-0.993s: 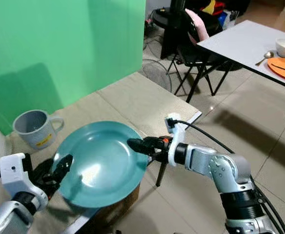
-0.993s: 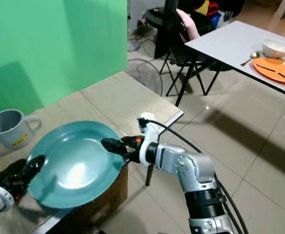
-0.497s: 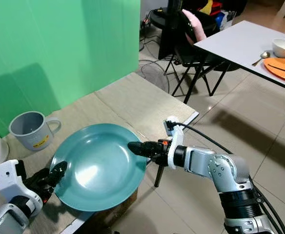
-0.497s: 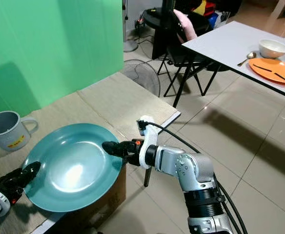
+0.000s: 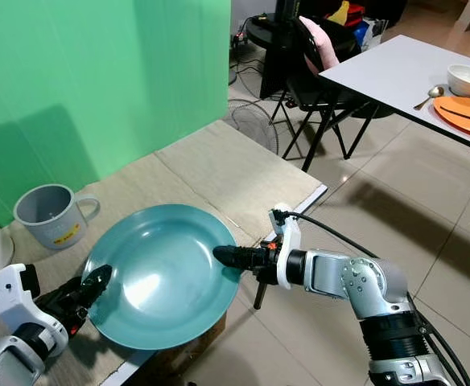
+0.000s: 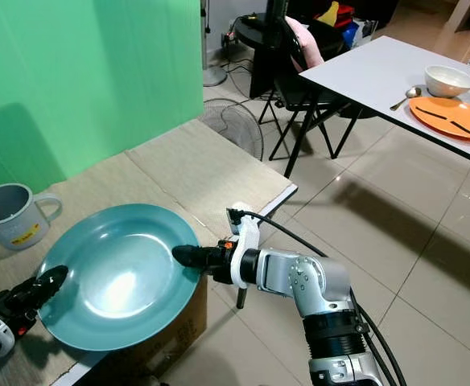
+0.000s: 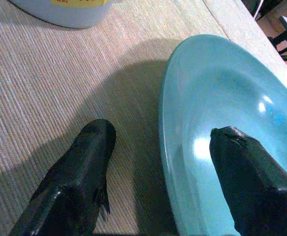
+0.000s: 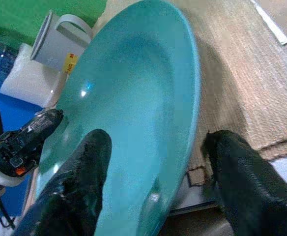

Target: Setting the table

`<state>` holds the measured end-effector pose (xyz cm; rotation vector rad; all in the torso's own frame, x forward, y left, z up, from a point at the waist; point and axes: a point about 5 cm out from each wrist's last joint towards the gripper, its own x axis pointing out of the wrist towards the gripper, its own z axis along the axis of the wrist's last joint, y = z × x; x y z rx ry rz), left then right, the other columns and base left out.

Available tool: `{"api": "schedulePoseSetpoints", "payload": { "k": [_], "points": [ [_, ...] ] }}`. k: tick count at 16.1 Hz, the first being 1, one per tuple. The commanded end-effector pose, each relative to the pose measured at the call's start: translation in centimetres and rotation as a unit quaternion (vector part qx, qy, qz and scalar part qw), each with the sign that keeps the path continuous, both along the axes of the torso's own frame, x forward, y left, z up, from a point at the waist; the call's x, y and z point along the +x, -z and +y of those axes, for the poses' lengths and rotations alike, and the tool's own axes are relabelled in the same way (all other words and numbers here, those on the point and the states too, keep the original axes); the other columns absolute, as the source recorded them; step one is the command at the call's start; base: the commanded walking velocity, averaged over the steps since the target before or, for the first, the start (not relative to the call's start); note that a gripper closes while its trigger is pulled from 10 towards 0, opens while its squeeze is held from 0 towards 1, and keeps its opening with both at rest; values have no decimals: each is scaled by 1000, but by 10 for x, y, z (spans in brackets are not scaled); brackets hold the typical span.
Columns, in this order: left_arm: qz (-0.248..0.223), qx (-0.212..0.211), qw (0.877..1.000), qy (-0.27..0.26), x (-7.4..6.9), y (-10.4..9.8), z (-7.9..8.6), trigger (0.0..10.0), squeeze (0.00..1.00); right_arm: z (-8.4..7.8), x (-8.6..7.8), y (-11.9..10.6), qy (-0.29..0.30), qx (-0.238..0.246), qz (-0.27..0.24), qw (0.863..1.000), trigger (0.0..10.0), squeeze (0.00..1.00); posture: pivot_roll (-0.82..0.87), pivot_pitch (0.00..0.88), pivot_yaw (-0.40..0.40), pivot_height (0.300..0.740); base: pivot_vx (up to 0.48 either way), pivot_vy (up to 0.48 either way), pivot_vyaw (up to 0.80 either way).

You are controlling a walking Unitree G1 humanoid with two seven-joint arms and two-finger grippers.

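Head stereo pair is set high, aimed forward and down; same scene is given by both eyes, right eye shifted slightly. Teal plate, grey mug and white table far behind are shared. Left wrist view is taken very near, along left gripper fingers, across plate rim toward mug. Right wrist view is taken close from opposite rim, along right gripper, facing left gripper and mug.

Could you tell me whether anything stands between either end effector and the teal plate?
Nothing visible does. The left end effector and the right end effector each straddle an opposite rim of the teal plate, one finger over its inside, one outside. The grey mug stands apart.
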<state>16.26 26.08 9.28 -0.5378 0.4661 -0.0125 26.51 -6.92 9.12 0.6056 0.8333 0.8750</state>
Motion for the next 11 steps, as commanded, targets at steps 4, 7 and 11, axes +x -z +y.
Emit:
{"api": "schedulePoseSetpoints", "payload": {
  "k": [4, 7, 11],
  "points": [
    [33, -47, 998, 24, -1, 10, -9, 0, 0, 2, 1, -3, 0, 26, 10, 1000, 0, 0, -26, 0, -29, 740, 0, 0, 0],
    [57, -72, 995, 31, -3, 16, -14, 0, 0, 3, 2, -2, 2, 31, 12, 999, 0, 0, -27, 0, -31, 740, 0, 0, 0],
    [27, -117, 992, 28, 7, 12, -22, 0, 0, 4, 2, -3, 8, 38, 11, 999, 0, 0, -30, 0, -32, 740, 0, 0, 0]
  ]
}}
